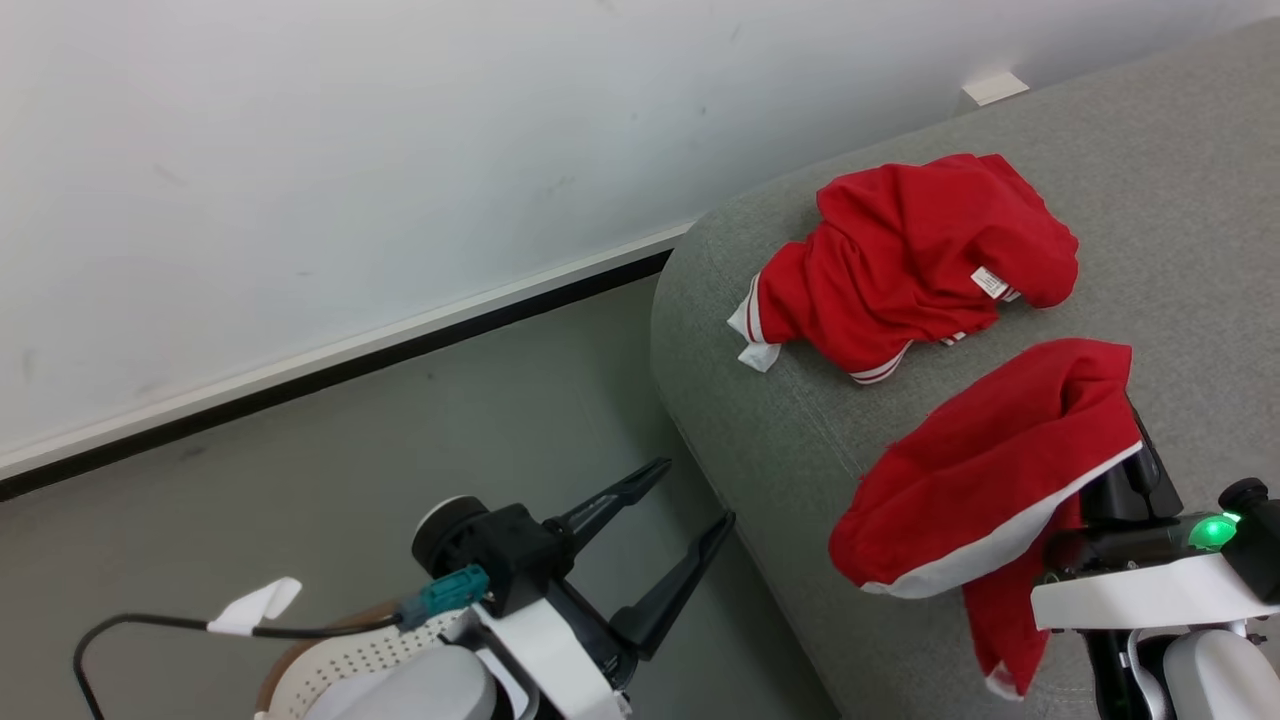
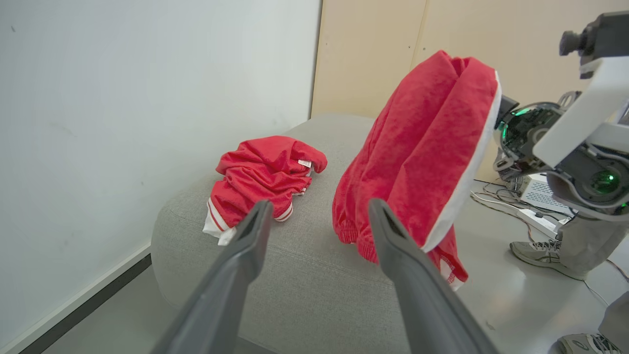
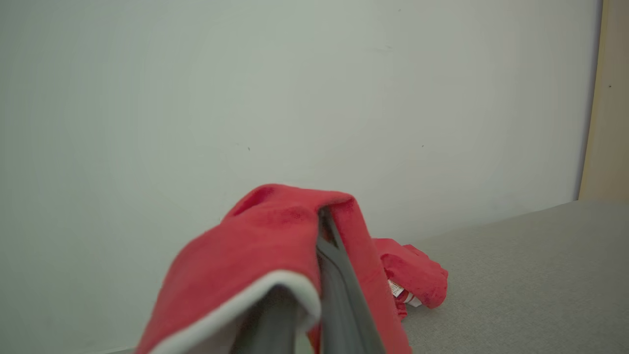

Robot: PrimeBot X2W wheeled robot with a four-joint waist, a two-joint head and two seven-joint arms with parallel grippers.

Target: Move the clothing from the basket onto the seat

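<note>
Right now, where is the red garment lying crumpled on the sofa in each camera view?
Head view: crumpled garment upper right, on the seat.
Left wrist view: centre-left, on the seat's near corner.
Right wrist view: low, right of centre, behind the held garment.
Shared landmark: the white-edged held garment, next to it in every view.
</note>
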